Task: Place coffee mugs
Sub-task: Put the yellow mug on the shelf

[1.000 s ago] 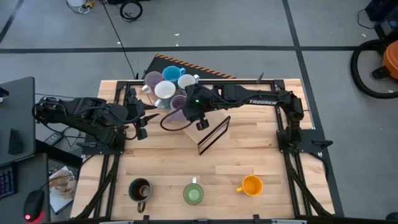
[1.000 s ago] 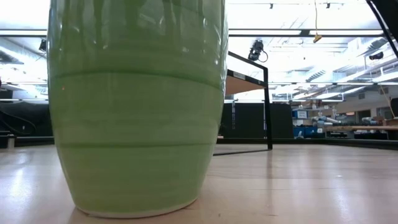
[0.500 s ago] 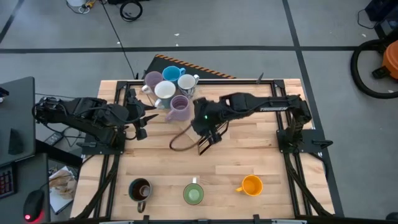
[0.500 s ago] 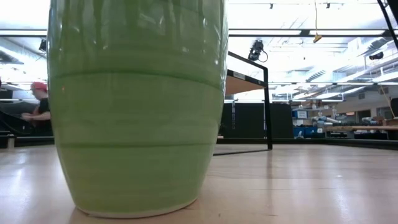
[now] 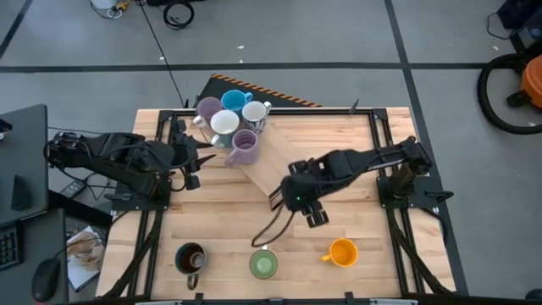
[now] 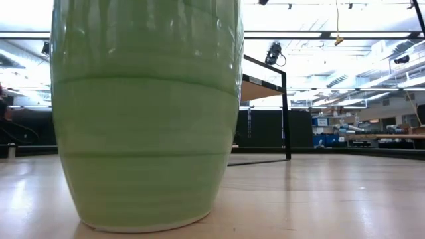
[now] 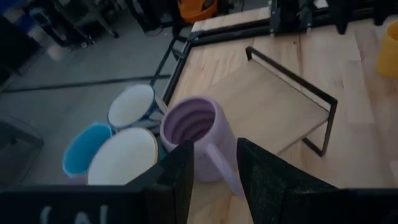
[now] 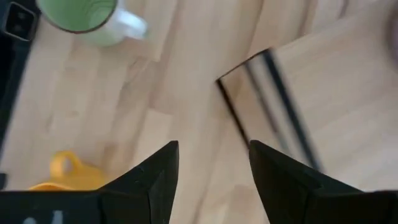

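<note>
High view: right gripper (image 5: 312,209), empty and parted, now off lilac mug (image 5: 245,147), nearer green mug (image 5: 262,263).

Right end effector (image 5: 311,212) now away from lilac mug (image 5: 245,146), toward front row, empty.

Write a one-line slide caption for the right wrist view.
Open right gripper over bare wood, green mug and orange mug ahead.
</note>
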